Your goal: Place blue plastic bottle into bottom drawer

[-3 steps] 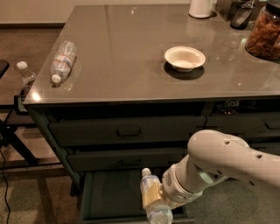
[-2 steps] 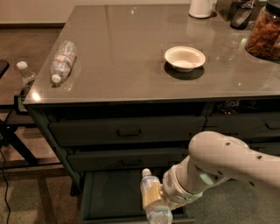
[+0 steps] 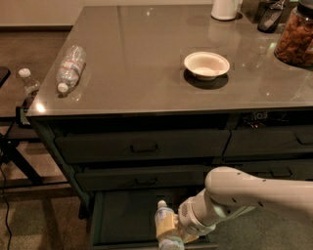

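The blue plastic bottle [image 3: 167, 225], pale with a white cap and light label, is held on its side over the front of the open bottom drawer [image 3: 122, 217], the lowest dark tray of the left column. My gripper [image 3: 177, 229] is at the end of the white arm coming in from the right and is shut on the bottle's body. The bottle's base sits at the drawer's front edge, at the bottom of the view.
A clear crinkled water bottle [image 3: 69, 68] lies on the grey counter [image 3: 146, 58] at left. A white bowl [image 3: 206, 65] sits mid-counter. A white jug [image 3: 226, 9] and a jar of snacks [image 3: 296, 36] stand at the back right. A small clear bottle [image 3: 28, 83] stands off the counter's left.
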Motion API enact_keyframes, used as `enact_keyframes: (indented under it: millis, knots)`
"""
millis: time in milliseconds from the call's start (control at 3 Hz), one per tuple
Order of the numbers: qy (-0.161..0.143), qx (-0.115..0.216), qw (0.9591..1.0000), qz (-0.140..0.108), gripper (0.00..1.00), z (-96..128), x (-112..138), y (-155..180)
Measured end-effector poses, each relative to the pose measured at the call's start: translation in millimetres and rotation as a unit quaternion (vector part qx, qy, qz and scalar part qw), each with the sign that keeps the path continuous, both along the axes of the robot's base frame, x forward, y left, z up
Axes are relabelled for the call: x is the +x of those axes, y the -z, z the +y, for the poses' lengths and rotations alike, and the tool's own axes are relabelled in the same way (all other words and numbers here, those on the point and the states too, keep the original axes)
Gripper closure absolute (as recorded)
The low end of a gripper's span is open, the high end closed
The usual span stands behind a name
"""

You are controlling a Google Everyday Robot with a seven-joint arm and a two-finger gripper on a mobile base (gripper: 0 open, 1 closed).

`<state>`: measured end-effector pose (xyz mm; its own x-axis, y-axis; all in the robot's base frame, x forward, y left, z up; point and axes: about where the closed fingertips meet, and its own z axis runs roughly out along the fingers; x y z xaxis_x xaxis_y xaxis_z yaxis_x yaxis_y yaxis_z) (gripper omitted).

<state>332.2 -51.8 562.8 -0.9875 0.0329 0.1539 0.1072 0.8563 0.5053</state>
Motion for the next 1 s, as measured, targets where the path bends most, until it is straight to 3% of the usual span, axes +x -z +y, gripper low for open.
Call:
enact_keyframes:
  millis: [333,1000]
  knots:
    - [0.012,0.024,0.9993,0.026,1.00,9,5,42]
    - [0.019,0.033,0.9989,0.029,1.00,9,9,58]
